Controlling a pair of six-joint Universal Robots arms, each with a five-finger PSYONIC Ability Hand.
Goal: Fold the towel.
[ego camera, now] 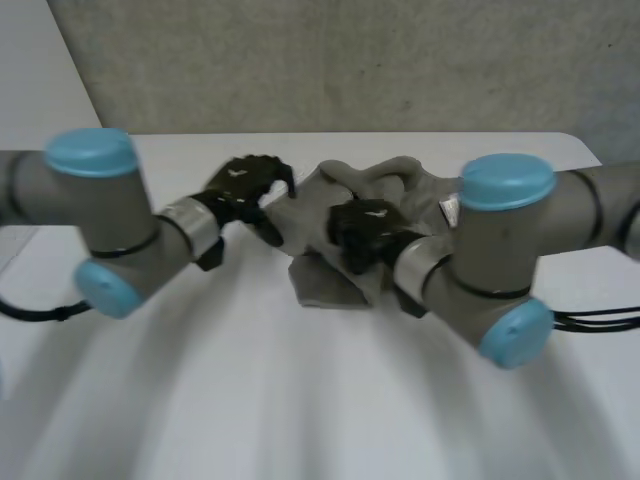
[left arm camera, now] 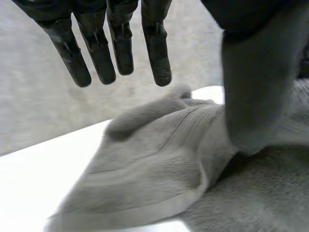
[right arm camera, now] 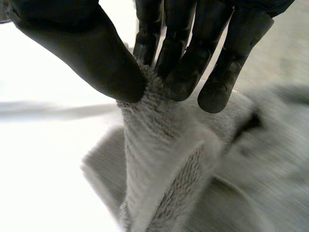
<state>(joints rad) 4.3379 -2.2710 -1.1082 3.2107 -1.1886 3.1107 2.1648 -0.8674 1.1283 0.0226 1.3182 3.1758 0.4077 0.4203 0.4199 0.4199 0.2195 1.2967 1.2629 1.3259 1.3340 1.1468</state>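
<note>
Towel (ego camera: 400,190) (left arm camera: 154,164) (right arm camera: 154,159): grey, crumpled in a heap on the white table (ego camera: 300,400), far side, between the two hands.

Right hand (ego camera: 365,228) (right arm camera: 183,58): you have it over the middle of the heap. Its wrist view shows the thumb and fingertips pinching a raised ridge of cloth.

Left hand (ego camera: 245,185) (left arm camera: 120,48): at the heap's left edge. Your wrist view shows the fingers (left arm camera: 157,53) straight and spread, above the cloth and holding nothing.
</note>
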